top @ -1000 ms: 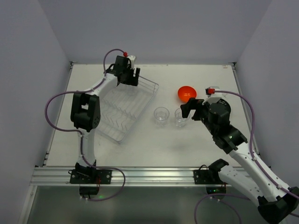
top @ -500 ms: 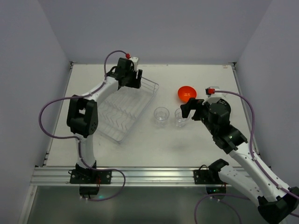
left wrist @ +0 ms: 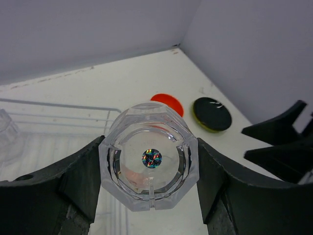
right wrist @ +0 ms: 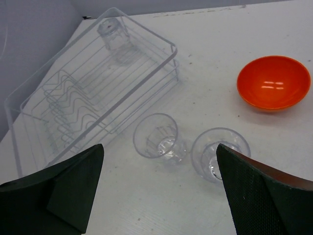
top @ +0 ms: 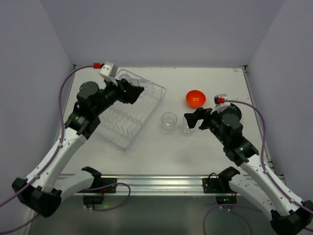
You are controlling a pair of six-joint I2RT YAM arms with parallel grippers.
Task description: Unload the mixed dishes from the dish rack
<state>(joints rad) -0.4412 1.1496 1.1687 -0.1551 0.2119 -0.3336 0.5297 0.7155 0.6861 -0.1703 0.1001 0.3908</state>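
Plainly, the step in hand looks like carrying a tumbler out of the dish rack (top: 122, 132) to the table (top: 151, 159). From above, the left gripper (top: 136, 91) hangs over the rack's far end, its load hard to make out there; right of the rack stand the orange bowl (top: 195, 98), a first tumbler (top: 169, 121) and a second tumbler (top: 190, 125), and the right gripper (top: 191, 119) sits just beside the second, spread wide and empty. The left wrist view settles the grip: both fingers (left wrist: 73, 186) press the sides of the held tumbler (left wrist: 149, 159), seen end-on, so it probably lies along the gripper and will want turning upright before it goes down. Behind it the bowl peeks out, the plate (left wrist: 212, 113) lies black face up on the table near it, and a rack tumbler (left wrist: 7, 137) shows at the left edge, seemingly inside the wires. Clear walls are likely slick, so the squeeze should hold steady until the base rests flat. The right wrist view shows where to aim: the two tumblers stand close together, between the rack and the bowl, and the rack tumbler (right wrist: 113, 30) waits in the far corner. I would lift clear of the rim wire, pick bare table well apart from the standing glasses, and keep the right arm back from the path.
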